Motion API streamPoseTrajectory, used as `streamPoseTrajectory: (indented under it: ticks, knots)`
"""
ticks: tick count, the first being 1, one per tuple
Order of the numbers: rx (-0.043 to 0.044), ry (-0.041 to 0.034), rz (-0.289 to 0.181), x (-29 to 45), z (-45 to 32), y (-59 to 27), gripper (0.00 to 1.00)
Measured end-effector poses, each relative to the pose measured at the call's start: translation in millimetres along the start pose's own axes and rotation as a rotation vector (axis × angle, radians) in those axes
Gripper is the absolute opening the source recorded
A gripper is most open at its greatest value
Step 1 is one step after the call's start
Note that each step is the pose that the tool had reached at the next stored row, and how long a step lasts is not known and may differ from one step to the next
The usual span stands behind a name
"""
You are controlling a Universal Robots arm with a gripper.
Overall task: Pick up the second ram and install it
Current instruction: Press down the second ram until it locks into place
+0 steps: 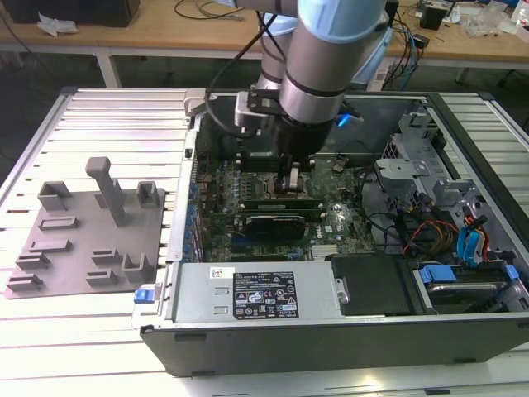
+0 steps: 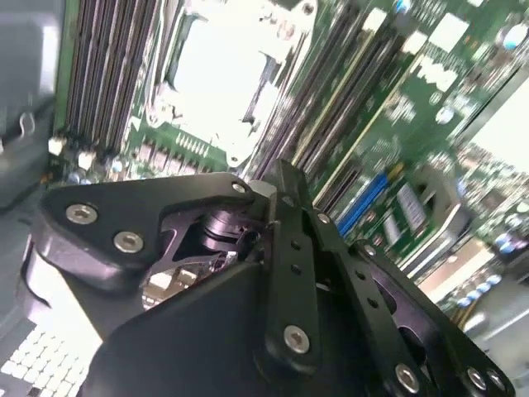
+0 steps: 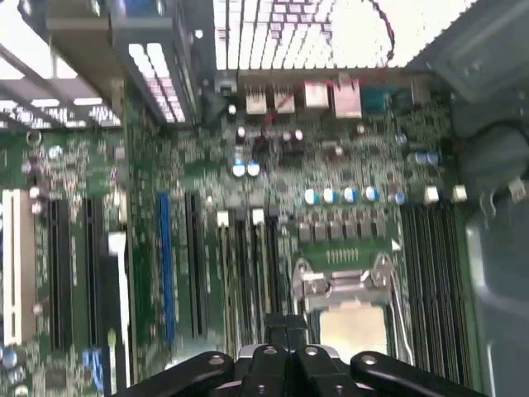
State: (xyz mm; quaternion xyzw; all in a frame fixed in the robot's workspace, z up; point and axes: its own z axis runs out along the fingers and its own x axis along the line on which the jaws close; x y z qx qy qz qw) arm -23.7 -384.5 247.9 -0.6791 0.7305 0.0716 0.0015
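In the exterior view my gripper (image 1: 289, 184) hangs low inside the open computer case, over the motherboard (image 1: 331, 223). Directly below its tips a long thin green stick, the ram (image 1: 269, 202), stands on edge along the black socket rails; I cannot tell whether it is fully seated or whether the tips touch it. In both wrist views the gripper (image 2: 283, 172) (image 3: 285, 322) shows its fingers pressed together with nothing visible between them. They sit close above the socket rails (image 3: 248, 273) beside the silver processor socket (image 3: 347, 285) (image 2: 219, 74).
A grey fixture plate (image 1: 74, 248) with blocks and a tall post (image 1: 107, 188) lies on the slatted table at the exterior view's left. The grey power supply (image 1: 256, 294) borders the board at the front. The drive cage and cables (image 1: 438, 215) fill the right.
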Motion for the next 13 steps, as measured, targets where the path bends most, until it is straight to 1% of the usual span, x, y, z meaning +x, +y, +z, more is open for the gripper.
streamPoseTrajectory:
  ticks: [1,2,3,5,7,13]
  knots:
    - [-0.0070,0.0007,0.001,-0.6,-0.8,-7.8,0.08]
    - [-0.0088,0.0009,0.001,-0.9,-1.3,-11.4,0.08]
    - [-0.0089,0.0009,0.001,-1.1,-2.2,-11.8,0.08]
    - [-0.0088,0.0008,0.001,-2.1,-7.9,-11.2,0.08]
    - [-0.0088,0.0008,0.001,-3.7,-20.1,-9.9,0.08]
    - [-0.0088,0.0007,0.001,-3.7,-20.4,-9.8,0.08]
